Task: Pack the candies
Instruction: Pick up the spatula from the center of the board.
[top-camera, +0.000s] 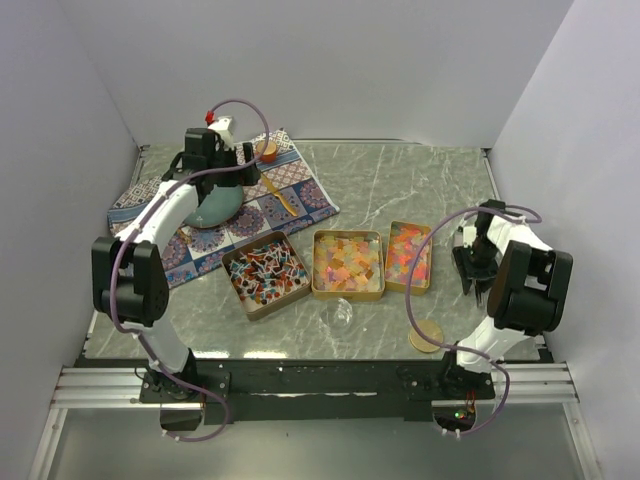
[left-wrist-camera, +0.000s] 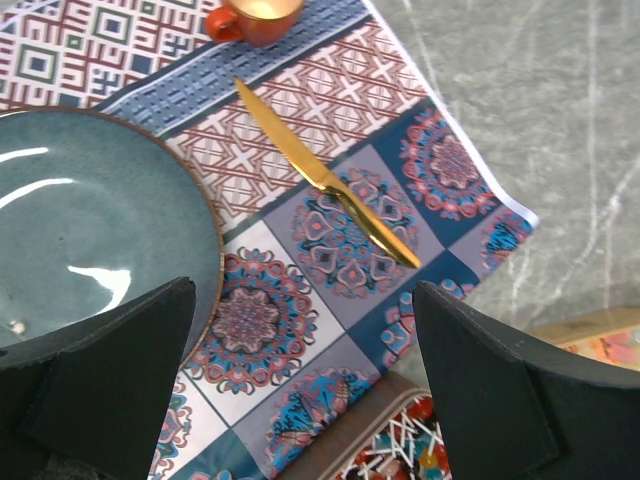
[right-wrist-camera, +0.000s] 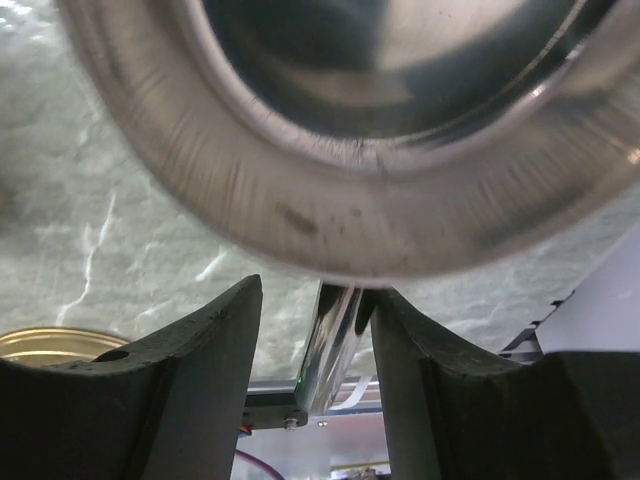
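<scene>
My left gripper (left-wrist-camera: 302, 292) hangs wide open over the patterned mat (left-wrist-camera: 330, 230). It holds nothing. In its own view a blue-green plate (left-wrist-camera: 90, 220) lies at 9 o'clock. A gold knife (left-wrist-camera: 325, 185) lies at 12 o'clock, with an orange cup (left-wrist-camera: 255, 15) beyond it.

My right gripper (top-camera: 475, 270) points down at the 3 o'clock side of the table (top-camera: 400, 185). The thin handle (right-wrist-camera: 330, 340) of a shiny round scoop (right-wrist-camera: 350, 200) stands between its 2 fingers (right-wrist-camera: 200, 380). I see a gap beside it, so I am not squeezing it yet.

The candies (top-camera: 348, 262) sit in 3 gold tins (top-camera: 348, 296) in a row, at 9 o'clock from my right gripper. The red, white and black ones (top-camera: 265, 272) are in the left tin. The pink and orange pieces (top-camera: 409, 254) are in the right tin. A gold metal disc (top-camera: 427, 336) lies at 7 o'clock from my right gripper.
</scene>
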